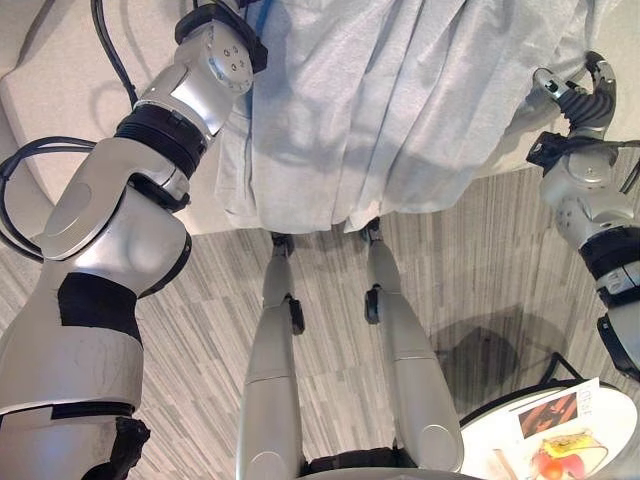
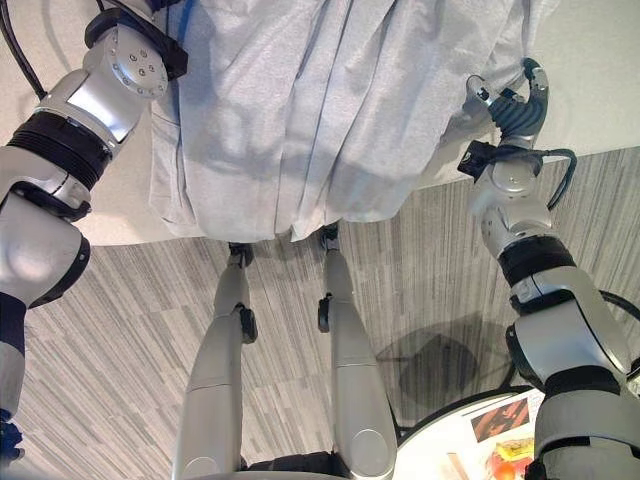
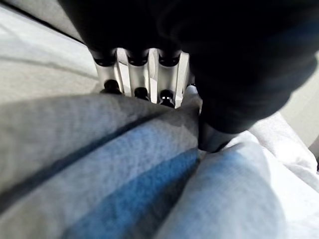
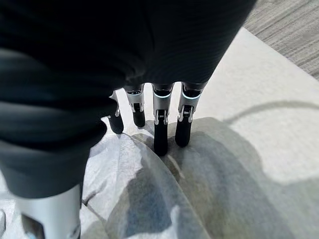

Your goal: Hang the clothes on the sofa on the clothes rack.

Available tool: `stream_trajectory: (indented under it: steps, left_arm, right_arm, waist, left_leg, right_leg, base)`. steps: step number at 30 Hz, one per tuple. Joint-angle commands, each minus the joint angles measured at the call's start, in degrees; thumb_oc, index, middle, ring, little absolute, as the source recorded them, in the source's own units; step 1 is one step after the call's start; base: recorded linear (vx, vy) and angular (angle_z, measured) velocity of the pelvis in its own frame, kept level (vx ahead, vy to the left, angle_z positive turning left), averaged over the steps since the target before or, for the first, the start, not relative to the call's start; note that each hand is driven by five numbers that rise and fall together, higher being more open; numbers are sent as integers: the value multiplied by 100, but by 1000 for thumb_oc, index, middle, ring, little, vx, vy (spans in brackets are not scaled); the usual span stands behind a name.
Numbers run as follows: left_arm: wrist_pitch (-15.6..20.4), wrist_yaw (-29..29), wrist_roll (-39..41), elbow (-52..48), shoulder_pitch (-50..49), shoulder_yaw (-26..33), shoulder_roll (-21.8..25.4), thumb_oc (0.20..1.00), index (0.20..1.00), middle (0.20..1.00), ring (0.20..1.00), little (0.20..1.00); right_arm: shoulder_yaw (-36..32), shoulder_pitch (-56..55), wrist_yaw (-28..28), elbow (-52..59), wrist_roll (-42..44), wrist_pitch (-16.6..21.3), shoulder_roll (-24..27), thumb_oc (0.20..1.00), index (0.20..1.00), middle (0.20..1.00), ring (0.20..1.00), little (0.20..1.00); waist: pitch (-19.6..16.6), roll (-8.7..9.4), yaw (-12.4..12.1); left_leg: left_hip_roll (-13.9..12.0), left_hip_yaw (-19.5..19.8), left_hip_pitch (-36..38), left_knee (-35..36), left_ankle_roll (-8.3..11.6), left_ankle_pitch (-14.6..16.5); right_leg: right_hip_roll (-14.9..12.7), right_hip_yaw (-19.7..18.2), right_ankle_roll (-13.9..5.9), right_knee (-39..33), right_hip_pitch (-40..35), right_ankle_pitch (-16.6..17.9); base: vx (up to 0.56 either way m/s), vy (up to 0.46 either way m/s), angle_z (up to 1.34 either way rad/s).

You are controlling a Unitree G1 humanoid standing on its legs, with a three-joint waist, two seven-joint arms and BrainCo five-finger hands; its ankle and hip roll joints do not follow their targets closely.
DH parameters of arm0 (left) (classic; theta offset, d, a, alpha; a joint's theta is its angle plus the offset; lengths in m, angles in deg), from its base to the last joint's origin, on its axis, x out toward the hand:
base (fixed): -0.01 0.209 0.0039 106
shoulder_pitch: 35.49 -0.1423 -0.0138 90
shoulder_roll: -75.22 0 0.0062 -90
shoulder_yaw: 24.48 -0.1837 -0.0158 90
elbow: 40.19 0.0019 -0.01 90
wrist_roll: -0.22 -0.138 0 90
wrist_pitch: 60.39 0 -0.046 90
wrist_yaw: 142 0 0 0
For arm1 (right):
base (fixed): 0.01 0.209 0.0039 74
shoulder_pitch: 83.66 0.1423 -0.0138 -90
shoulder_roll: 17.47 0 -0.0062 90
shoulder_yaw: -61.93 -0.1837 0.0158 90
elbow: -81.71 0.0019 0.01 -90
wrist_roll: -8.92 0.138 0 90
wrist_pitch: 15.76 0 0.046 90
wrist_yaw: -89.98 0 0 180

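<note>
Garment: a pale grey cloth [image 1: 400, 110], soft and heavily creased, lies in long folds on the sofa [image 1: 40, 110]; its upper part runs off the top of both eye views, so its cut stays unclear.
Hem: the lower edge falls in loose scallops, past the sofa's front edge and over the striped floor [image 1: 200, 330].
Sofa: cream, smooth, with a rounded edge; most of it lies hidden under the cloth.
Left hand: in the left wrist view the left hand [image 3: 144, 74] has its fingers [image 3: 137, 79] dug into a thick ridge of the cloth, tips buried in the fold. It holds the cloth bunched, at the garment's left side.
Right hand: the right hand [image 4: 159, 124] is at the cloth's right edge, above the sofa; its dark-tipped fingers press down into a crumpled fold. They merely touch it and do not pinch it.
Side table: a round white table [image 1: 520, 440] near the sofa's right end, cut off at the corner, carrying paper and something red and yellow, too small to name.
</note>
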State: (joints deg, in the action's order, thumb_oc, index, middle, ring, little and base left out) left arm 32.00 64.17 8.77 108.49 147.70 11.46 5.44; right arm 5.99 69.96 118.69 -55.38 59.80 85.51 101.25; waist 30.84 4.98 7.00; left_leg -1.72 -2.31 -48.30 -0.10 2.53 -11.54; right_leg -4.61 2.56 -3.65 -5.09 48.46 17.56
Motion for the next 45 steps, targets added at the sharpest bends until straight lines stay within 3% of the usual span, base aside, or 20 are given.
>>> stream_trajectory:
  steps: [1, 7, 11, 12, 13, 14, 15, 21, 29, 32, 39, 45]
  left_arm:
    - [256, -105, 268, 39, 323, 35, 177, 200, 200, 200, 200, 200]
    - [314, -364, 396, 63, 339, -104, 305, 200, 200, 200, 200, 200]
    - [328, -446, 418, 83, 309, -136, 328, 200, 200, 200, 200, 200]
    - [334, -460, 416, 87, 306, -146, 337, 200, 200, 200, 200, 200]
    - [334, -460, 416, 87, 306, -146, 337, 200, 200, 200, 200, 200]
    - [348, -501, 429, 79, 313, -159, 365, 200, 200, 200, 200, 200]
    - [360, -508, 431, 75, 313, -158, 389, 200, 200, 200, 200, 200]
    - [392, -532, 435, -79, 253, -133, 635, 200, 200, 200, 200, 200]
    - [437, -379, 341, -405, 201, -15, 870, 200, 200, 200, 200, 200]
    - [464, -279, 252, -608, 165, 54, 984, 200, 200, 200, 200, 200]
    - [651, 212, -127, -1529, -365, 758, 1333, 200, 200, 200, 200, 200]
    - [739, 448, -292, -2174, -808, 1285, 1635, 200, 200, 200, 200, 200]
  right_arm:
    - [365, 1041, -874, 362, 176, 247, -216, 1000, 1000, 1000, 1000, 1000]
    - [1330, 2078, -1230, -172, -119, -110, -253, 1000, 1000, 1000, 1000, 1000]
    - [1582, 2348, -1332, -305, -203, -161, -297, 1000, 1000, 1000, 1000, 1000]
    - [1635, 2403, -1363, -324, -181, -160, -307, 915, 915, 915, 915, 915]
    - [1635, 2403, -1363, -324, -181, -160, -307, 915, 915, 915, 915, 915]
    - [1701, 2476, -1435, -312, -148, -150, -323, 260, 260, 260, 260, 260]
    - [1722, 2502, -1466, -281, -96, -115, -322, 200, 200, 200, 200, 200]
    - [1718, 2497, -1565, 391, 110, 134, -133, 200, 200, 200, 200, 200]
    - [1222, 2154, -1386, 1362, -98, 544, 227, 200, 200, 200, 200, 200]
    - [877, 1876, -1190, 1596, -443, 677, 334, 200, 200, 200, 200, 200]
    - [-402, 695, -325, 2368, -2460, 822, 776, 200, 200, 200, 200, 200]
    - [-893, 127, -152, 2609, -3064, 746, 985, 200, 200, 200, 200, 200]
  waist:
    - [-104, -27, -159]
    - [-104, 54, -182]
    - [-104, 97, -178]
    - [-104, 105, -178]
    - [-104, 105, -178]
    - [-104, 114, -174]
    - [-104, 120, -173]
    - [-104, 148, -157]
    - [-104, 106, -136]
    - [-104, 54, -143]
    - [-105, -102, -174]
    - [-106, -187, -243]
  left_leg:
    - [199, 400, 479, -70, 76, 647]
    - [197, 390, 477, -74, 95, 626]
    - [183, 397, 472, -85, 102, 615]
    - [180, 401, 472, -82, 102, 611]
    - [180, 401, 472, -82, 102, 611]
    - [174, 410, 467, -67, 105, 597]
    - [171, 415, 469, -54, 108, 589]
    - [150, 422, 498, -14, 117, 579]
    - [177, 414, 530, -23, 109, 579]
    - [188, 398, 567, -46, 102, 602]
    - [225, 368, 924, -62, 90, 709]
    - [225, 341, 1416, -36, 106, 777]
  right_leg:
    - [-353, -111, -816, 9, -449, -300]
    - [-341, -89, -808, 9, -482, -304]
    - [-336, -71, -804, 9, -488, -300]
    - [-336, -70, -800, 9, -491, -301]
    - [-336, -70, -800, 9, -491, -301]
    - [-328, -64, -800, 9, -493, -304]
    - [-321, -59, -800, 9, -488, -307]
    - [-305, -43, -800, 9, -500, -311]
    - [-316, -64, -817, 9, -521, -300]
    - [-320, -80, -821, 9, -557, -306]
    - [-329, -77, -829, 9, -926, -398]
    - [-352, -51, -825, 18, -1418, -467]
  base:
    - [0, 0, 0]
    - [0, 0, 0]
    - [-6, -4, 3]
    - [0, 0, 0]
    - [0, 0, 0]
    - [0, 0, 0]
    - [0, 0, 0]
    - [-1, 2, -1]
    - [-3, 2, -1]
    - [0, 0, 0]
    - [1, -22, 6]
    - [-6, -61, 3]
